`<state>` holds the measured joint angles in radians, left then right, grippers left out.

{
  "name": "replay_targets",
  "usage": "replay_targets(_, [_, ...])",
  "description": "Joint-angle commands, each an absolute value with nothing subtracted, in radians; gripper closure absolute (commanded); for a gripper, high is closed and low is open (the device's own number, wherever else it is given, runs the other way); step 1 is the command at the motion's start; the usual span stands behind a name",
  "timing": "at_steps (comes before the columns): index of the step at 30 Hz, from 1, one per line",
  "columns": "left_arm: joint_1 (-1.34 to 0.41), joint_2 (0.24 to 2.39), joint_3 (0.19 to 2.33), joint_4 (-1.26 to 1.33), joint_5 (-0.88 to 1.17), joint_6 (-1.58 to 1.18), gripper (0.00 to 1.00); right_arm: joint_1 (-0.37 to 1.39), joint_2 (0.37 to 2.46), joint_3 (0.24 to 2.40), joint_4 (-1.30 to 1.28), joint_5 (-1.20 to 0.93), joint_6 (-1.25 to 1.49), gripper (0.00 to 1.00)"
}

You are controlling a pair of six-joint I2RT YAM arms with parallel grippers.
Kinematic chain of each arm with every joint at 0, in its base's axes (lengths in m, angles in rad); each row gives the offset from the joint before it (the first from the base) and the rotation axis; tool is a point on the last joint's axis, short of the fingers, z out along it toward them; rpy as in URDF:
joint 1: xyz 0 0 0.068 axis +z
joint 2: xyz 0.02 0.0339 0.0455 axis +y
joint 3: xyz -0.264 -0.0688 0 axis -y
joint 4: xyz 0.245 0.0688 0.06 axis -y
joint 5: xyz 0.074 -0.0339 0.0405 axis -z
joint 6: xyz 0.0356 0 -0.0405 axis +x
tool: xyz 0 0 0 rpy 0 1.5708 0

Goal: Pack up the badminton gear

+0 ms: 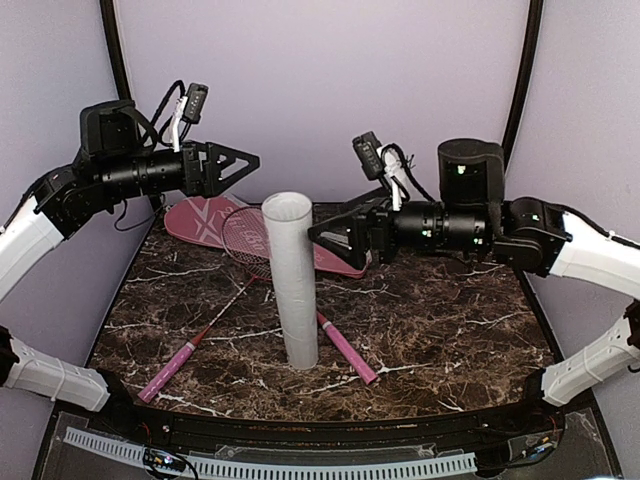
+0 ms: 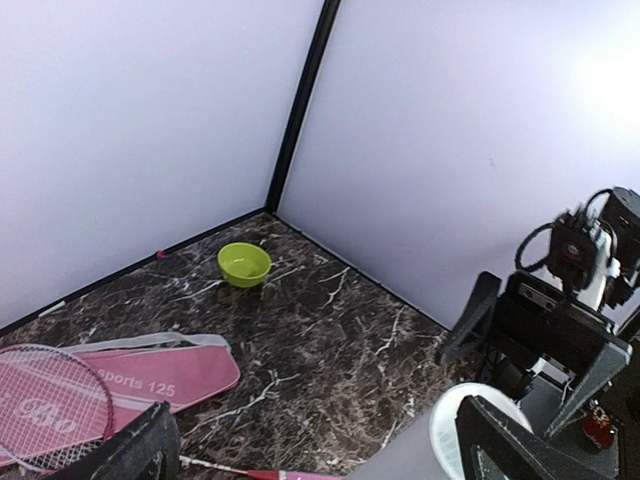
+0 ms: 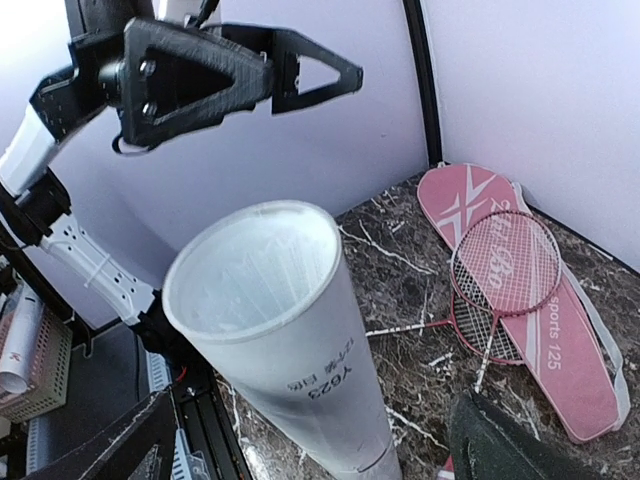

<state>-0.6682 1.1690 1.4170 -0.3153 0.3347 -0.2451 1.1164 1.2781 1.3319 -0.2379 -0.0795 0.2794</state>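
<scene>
**Both claws spread wide and empty around the upright tube**

The tall white tube (image 3: 280, 330) looms closest, standing upright on the marble counter (image 1: 450, 320) with its mouth open; what is inside is too hazy to tell. The right claw (image 1: 318, 236) hangs level to the right of the tube, jaws wide apart and holding nothing, tips just beside the upper wall. The left claw (image 1: 250, 162) hovers up and left of the tube's mouth, well apart from it, also released and empty. Behind the tube the long pink racket cover (image 1: 200, 218) lies flat. The two rackets (image 1: 250, 235) rest their heads on it, left of the tube. One pink handle (image 1: 175, 365) points near-left of the tube; the other handle (image 1: 348, 352) lies just right of its base. A lime-green bowl (image 2: 244, 264) sits in the far corner.
</scene>
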Motion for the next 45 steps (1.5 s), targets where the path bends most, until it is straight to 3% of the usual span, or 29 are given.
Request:
replay_targets(1, [-0.552,1.192,1.391,-0.397,0.316,-0.183,0.01,1.156,1.241,1.239,-0.057,0.035,0.226,0.05])
replay_targets(17, [-0.244,1.079,1.003,-0.275,0.364,-0.074,0.01,1.23,1.249,0.999,0.191,0.035,0.226,0.05])
replay_targets(29, [-0.212,1.092,0.842,-0.113,0.381,-0.069,0.01,1.238,1.424,1.068,0.301,0.035,0.226,0.05])
replay_targets(45, [-0.2,1.16,0.806,-0.093,0.426,-0.102,0.02,1.239,1.535,1.124,0.423,0.035,0.226,0.05])
